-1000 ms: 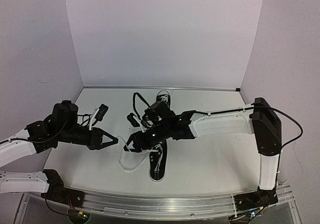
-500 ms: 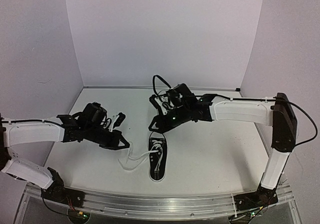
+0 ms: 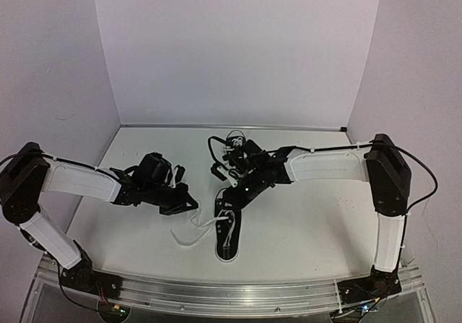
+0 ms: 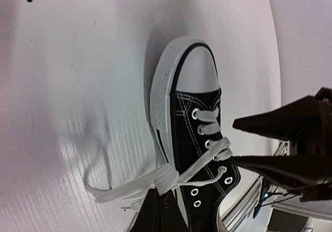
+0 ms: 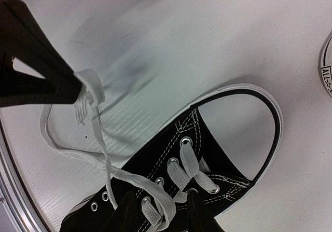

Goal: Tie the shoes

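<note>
One of the shoes (image 3: 227, 235) lies toe away from me at the table's middle; it is black canvas with a white toe cap and white laces (image 4: 207, 138). My left gripper (image 3: 190, 206) is shut on a bunched loop of lace (image 4: 167, 176) just left of the shoe, and slack lace (image 5: 67, 151) trails on the table. The right gripper (image 5: 160, 217) hangs low over the eyelets. Its jaws stand apart, straddling a lace strand (image 5: 165, 206) without pinching it. The second shoe (image 5: 327, 60) lies farther back, mostly hidden by the right arm in the top view.
White walls close the table at the back and both sides. A metal rail (image 3: 238, 294) runs along the near edge. The two arms reach in from left and right and meet over the shoe.
The right arm swung toward me and down onto the shoe's laces, its jaws narrowing. The left gripper carried its lace rightward, closer to the shoe.
</note>
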You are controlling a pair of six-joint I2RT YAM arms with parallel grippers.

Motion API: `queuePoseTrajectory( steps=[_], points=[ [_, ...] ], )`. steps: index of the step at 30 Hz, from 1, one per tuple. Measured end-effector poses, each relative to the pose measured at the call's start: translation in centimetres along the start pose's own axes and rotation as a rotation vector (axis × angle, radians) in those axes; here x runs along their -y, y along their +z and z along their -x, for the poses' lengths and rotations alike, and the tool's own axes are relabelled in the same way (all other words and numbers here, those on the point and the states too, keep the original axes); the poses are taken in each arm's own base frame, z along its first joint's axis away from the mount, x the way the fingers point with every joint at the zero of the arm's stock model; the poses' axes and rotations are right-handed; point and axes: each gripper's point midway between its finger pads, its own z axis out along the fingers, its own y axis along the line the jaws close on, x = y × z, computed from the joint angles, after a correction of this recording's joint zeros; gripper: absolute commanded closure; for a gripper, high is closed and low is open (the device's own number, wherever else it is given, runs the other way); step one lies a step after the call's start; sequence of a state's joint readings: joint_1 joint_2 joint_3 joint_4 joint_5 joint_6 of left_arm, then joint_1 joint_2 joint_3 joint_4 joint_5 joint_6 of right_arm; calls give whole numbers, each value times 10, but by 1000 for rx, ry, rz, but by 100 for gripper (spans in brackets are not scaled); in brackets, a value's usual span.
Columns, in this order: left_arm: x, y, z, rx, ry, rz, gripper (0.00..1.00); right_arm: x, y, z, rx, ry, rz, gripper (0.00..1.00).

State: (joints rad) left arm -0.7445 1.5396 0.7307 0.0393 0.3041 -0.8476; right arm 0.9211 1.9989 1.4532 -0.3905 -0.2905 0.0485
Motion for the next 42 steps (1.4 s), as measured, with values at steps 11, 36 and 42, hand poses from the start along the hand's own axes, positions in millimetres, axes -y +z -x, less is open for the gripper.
queuePoseTrajectory(
  steps=[11, 36, 42],
  points=[
    [-47, 9, 56, 150, -261, 33, 92, 2, 0, -2, -7, -6, -10, 70],
    [-70, 10, 31, 8, -136, 221, 62, 4, 3, -5, -29, -18, -16, 66],
    [-60, 23, 25, -39, -60, 244, 60, 3, 1, -2, -27, -21, -19, 65]
  ],
)
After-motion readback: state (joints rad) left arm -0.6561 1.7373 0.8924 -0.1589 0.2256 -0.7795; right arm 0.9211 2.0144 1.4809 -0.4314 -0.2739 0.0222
